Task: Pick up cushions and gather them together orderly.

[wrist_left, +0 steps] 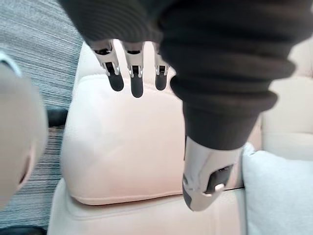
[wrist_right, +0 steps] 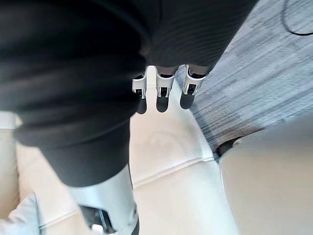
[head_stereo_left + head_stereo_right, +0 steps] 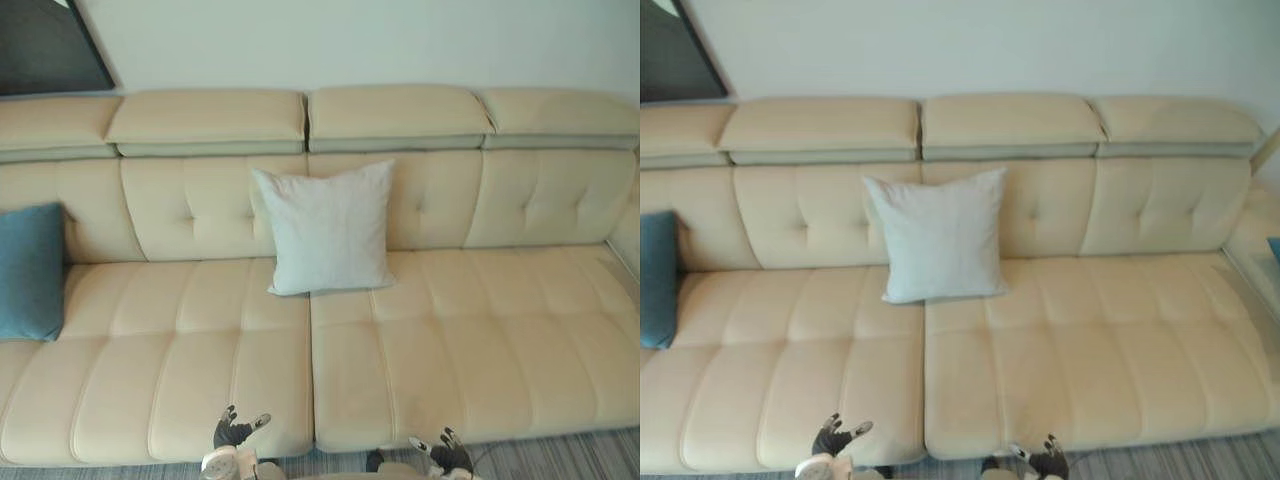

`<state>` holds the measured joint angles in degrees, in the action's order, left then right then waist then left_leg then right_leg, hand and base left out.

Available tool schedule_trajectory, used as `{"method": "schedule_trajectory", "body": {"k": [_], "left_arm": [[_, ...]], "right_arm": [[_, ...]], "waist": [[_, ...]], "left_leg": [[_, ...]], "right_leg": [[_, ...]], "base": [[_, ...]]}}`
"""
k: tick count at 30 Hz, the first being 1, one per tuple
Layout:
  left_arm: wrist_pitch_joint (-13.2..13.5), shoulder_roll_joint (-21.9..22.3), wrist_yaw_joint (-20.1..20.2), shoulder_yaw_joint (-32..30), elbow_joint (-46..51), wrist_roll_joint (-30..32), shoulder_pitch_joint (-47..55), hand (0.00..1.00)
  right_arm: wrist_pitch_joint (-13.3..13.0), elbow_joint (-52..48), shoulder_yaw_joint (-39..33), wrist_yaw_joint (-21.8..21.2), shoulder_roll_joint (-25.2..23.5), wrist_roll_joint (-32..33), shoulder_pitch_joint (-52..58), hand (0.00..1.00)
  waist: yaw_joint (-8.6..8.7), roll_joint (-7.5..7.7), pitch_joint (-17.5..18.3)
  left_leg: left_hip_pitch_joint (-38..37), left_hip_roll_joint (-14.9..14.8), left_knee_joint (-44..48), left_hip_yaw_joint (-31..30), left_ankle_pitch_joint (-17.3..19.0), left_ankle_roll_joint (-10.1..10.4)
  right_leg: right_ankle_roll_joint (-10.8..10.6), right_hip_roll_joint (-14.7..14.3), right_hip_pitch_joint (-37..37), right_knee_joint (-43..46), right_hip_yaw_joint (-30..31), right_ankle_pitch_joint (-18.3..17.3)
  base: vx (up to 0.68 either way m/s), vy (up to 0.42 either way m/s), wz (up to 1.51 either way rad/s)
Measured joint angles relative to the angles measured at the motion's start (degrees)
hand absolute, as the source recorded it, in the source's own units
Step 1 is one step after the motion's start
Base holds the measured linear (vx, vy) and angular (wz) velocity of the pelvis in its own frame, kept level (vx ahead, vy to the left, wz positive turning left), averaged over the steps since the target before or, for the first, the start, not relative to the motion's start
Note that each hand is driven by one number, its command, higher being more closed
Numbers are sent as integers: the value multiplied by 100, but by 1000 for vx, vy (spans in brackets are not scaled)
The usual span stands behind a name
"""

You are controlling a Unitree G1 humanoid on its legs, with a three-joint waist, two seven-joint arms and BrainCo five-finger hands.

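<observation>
waiting before the first pick, left hand (image 3: pixel 235 432) and right hand (image 3: pixel 447 455) hang empty, fingers (image 1: pixel 136 83) straight, at the sofa (image 3: pixel 480 330) front; white cushion (image 3: pixel 325 228) leans mid-sofa, blue cushion (image 3: pixel 30 270) at its left end, so next, i think, comes a reach for one.

Cream sofa (image 3: pixel 1090 340) spanned the frame, set against a pale wall (image 3: pixel 990 45). Pale grey cushion (image 3: pixel 935 235) stood upright near the middle, leaning on the backrest, its lower edge on the seat across the seam between two seat sections. Blue cushion (image 3: pixel 657 280) stood at the far left edge, partly cut off and well apart from the grey one. Left hand (image 3: pixel 833 438) and right hand (image 3: pixel 1048 460) were low at the sofa's front edge, fingers loosely spread and empty, touching neither cushion. Striped grey carpet (image 3: pixel 1180 460) showed at lower right. Dark frame (image 3: pixel 670 55) hung at upper left.
</observation>
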<state>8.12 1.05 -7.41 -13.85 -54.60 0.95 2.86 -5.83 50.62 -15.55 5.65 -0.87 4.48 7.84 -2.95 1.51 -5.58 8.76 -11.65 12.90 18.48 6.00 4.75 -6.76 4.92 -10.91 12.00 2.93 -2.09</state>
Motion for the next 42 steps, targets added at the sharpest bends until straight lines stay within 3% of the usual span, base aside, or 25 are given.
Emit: {"method": "schedule_trajectory", "body": {"k": [1, 3, 5, 6, 7, 8, 9, 10, 12, 13, 15, 16, 17, 19, 20, 23, 25, 26, 28, 33, 42], "left_arm": [[-4, -16, -2, -73, 33, -7, -37, 0], [-6, -74, -10, -79, 173, -33, 19, 0], [-14, -142, -9, -88, 219, -90, 25, 0], [-22, -25, -10, -94, 184, -111, 16, 0], [-12, 65, -8, -98, 148, -113, 34, 0], [19, 17, -25, -90, 298, -117, -34, 0], [18, -5, -24, -82, 323, -120, -71, 0], [-7, -5, -23, -33, 317, -122, -140, 0], [-3, 9, -20, 53, 273, -119, -140, 0], [-5, -12, -20, 174, 213, -119, -152, 0], [-4, -18, -17, 228, 200, -118, -137, 0], [-3, -33, -11, 248, 176, -113, -138, 0], [-3, -31, -8, 243, 212, -116, -159, 0], [-16, 0, -12, 185, 209, -117, -168, 0], [-18, 3, -12, 187, 194, -115, -161, 0], [-37, 73, -7, 166, 26, -103, -147, 0], [-103, 117, -7, 130, -20, -102, -141, 0], [-135, -19, -13, 118, -46, -103, -105, 0], [-140, -154, -8, 125, -62, -97, -25, 0], [-160, -214, 3, 130, -255, 43, 50, 0], [-232, -248, 22, 127, -581, 195, 134, 0]], "right_arm": [[20, 0, 8, 7, -23, 1, -67, 0], [43, 41, 40, 14, -77, 0, 30, 0], [49, 63, 64, 13, -134, -3, -1, 0], [52, 61, 49, 22, -121, -4, -146, 0], [49, 40, 47, 58, -56, -7, -201, 0], [51, 20, 58, 95, -153, -8, -304, 0], [58, 25, 62, 102, -162, -7, -354, 0], [60, 12, 76, 121, -136, -3, -538, 0], [30, -31, 157, 149, -89, -2, -646, 0], [32, -7, 179, 201, -68, -1, -600, 0], [34, -1, 190, 228, -64, -1, -552, 0], [35, 15, 204, 238, -80, 0, -460, 0], [38, 40, 196, 246, -74, -2, -437, 0], [69, 126, 87, 283, -16, -2, -445, 0], [72, 212, 22, 288, -15, -3, -409, 0], [93, 217, -71, 251, -18, -1, -247, 0], [109, 234, -239, 210, -41, -2, -296, 0], [141, 361, -342, 185, -152, -4, -314, 0], [151, 500, -461, 157, -256, -4, -257, 0], [197, 721, -775, 157, -163, -9, -158, 0], [207, 919, -1123, 149, -65, -9, -176, 0]], "waist": [[5, 37, -117], [-32, 192, -59], [-45, 352, 26], [-118, 157, 149], [-212, 35, 182], [-266, 318, 54], [-325, 347, 30], [-379, 243, -51], [-366, 39, -164], [-328, -61, -221], [-315, -93, -226], [-259, -26, -222], [-241, -14, -230], [-248, -37, -247], [-235, -27, -243], [-108, -101, -196], [-40, -201, -143], [-34, -4, -43], [-22, 218, 100], [16, 107, 213], [29, -12, 322]], "left_leg": [[45, -46, 52, -12, -85, 2], [130, -37, 224, -110, -159, 26], [365, 9, 544, -217, -176, 31], [696, 71, 526, -476, -65, 7], [709, 129, 308, -504, -189, -138], [788, 222, 394, -317, -483, -135], [856, 223, 470, -307, -481, -135], [1015, 77, 623, -311, -494, -104], [1008, -145, 602, -346, -604, 55], [928, -279, 466, -374, -829, 112], [842, -269, 79, -436, -1238, 165], [798, -228, -296, -528, -1513, 259], [837, -232, -113, -521, -1360, 219], [988, -193, 932, -637, -519, 65], [921, -148, 1551, -667, -86, -8], [387, -187, 2346, -833, 906, 136], [221, -136, 1878, -804, 1208, 204], [83, 81, 1347, -653, 1229, 86], [-95, 371, 915, -600, 974, -47], [-184, 686, 609, -553, 783, -239], [-651, 770, -140, -711, 404, -142]], "right_leg": [[108, 65, -371, 1745, -276, -645], [-50, 246, -329, 2997, -391, -876], [-204, 274, -364, 3081, -457, -902], [-300, 67, -211, 2360, -428, -924], [-315, 7, -93, 2540, -314, -1076], [-207, 243, 182, 2747, -215, -1377], [-187, 220, 331, 2406, -213, -1562], [-92, 84, 555, 1764, -326, -1733], [-55, -130, 842, 1243, -492, -1725], [21, -240, 899, 1174, -609, -1705], [177, -293, 832, 1130, -728, -1613], [435, -253, 814, 945, -944, -1522], [654, -225, 800, 827, -1050, -1527], [735, -94, 638, 804, -1209, -1433], [688, 8, 604, 793, -1198, -1338], [435, 130, 480, 733, -1175, -1107], [272, 101, 416, 668, -1139, -1024], [204, 197, 377, 506, -988, -908], [205, 262, 494, 132, -840, -678], [151, 420, 735, -419, -683, -277], [161, 323, 901, -638, -690, -259]], "base": [[-70, 27, 4], [-50, -67, 33], [-102, -130, 26], [-157, -25, 0], [-161, 20, -12], [-114, -40, -18], [-165, -155, -26], [-167, -145, -34], [-262, -156, -29], [-299, -180, -9], [-244, -132, 17], [-213, -90, 26], [-246, -90, 10], [-278, 28, -15], [-257, 121, -11], [-193, 247, 5], [-161, 263, 4], [-108, 240, -8], [-45, 187, -8], [-28, 118, 3], [18, -42, 0]]}}
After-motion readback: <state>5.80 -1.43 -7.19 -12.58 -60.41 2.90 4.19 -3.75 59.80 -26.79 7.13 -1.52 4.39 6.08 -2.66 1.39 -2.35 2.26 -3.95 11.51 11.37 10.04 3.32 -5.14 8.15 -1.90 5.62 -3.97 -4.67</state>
